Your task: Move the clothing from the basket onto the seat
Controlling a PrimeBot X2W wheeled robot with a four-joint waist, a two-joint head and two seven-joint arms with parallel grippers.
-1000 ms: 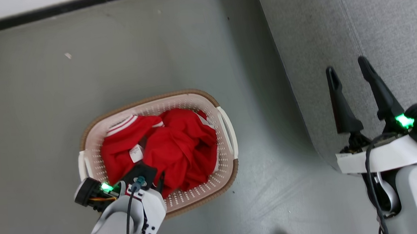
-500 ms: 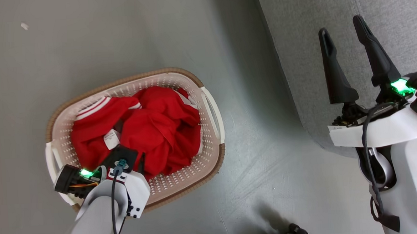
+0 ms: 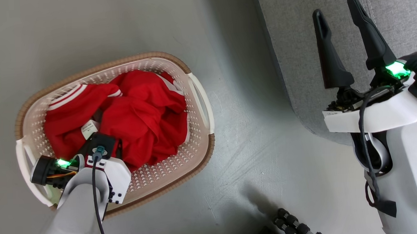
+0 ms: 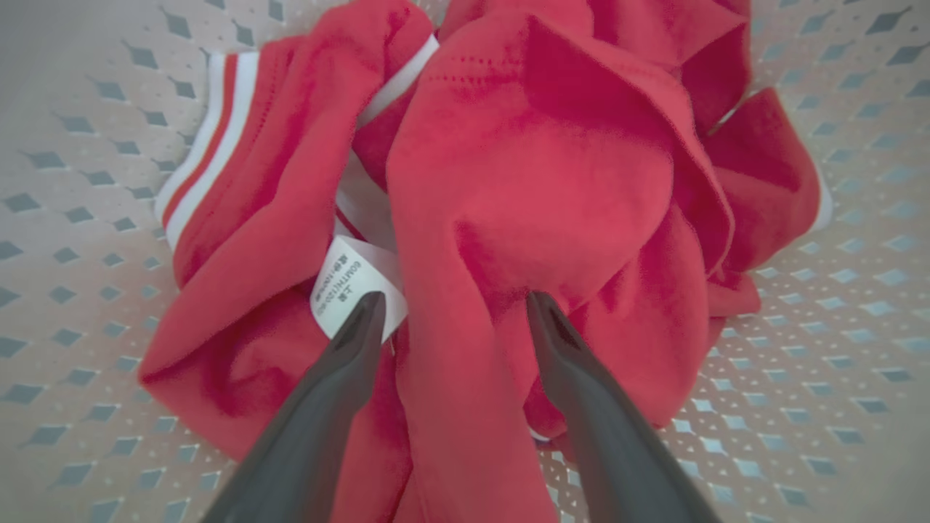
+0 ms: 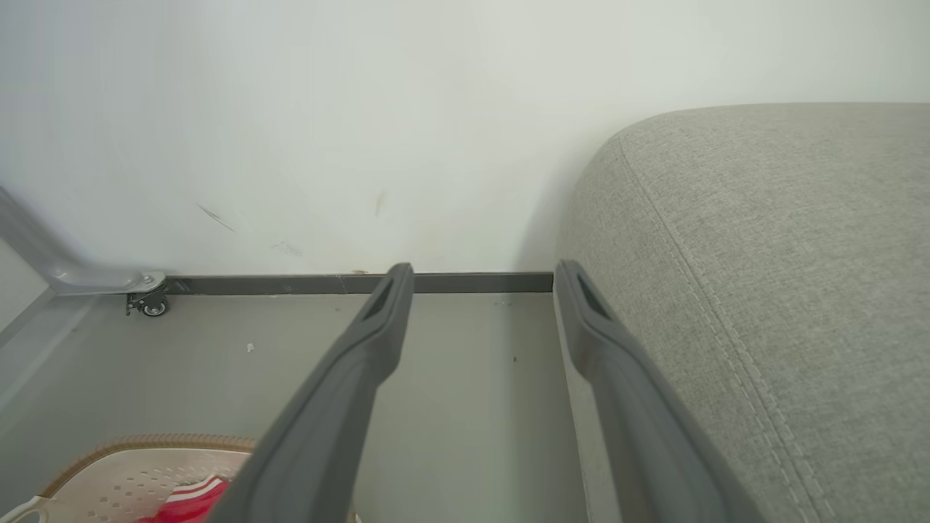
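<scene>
The red clothing (image 3: 140,113) lies bunched in the cream basket (image 3: 201,106) on the floor, its white-striped trim (image 4: 200,160) at one side. My left gripper (image 4: 454,301) points down into the pile. It is open, with its fingers (image 4: 327,392) straddling a raised fold of red fabric beside a white tag (image 4: 349,280). In the head view its wrist (image 3: 103,161) covers the fingers. My right gripper (image 3: 334,7) is open and holds nothing, hovering over the edge of the grey seat (image 3: 297,37). The right wrist view shows the seat (image 5: 763,254) to the right of that gripper (image 5: 484,270).
Grey floor (image 3: 248,129) separates the basket from the seat. A white wall with a dark baseboard (image 5: 290,283) stands beyond, with a caster wheel (image 5: 152,305) on a metal frame at its left. A black ribbed part (image 3: 296,226) lies at the lower edge.
The head camera has moved, so the basket sits further left and higher in the picture. My left gripper has come down toward the clothing in the basket; the right stays open by the seat.
</scene>
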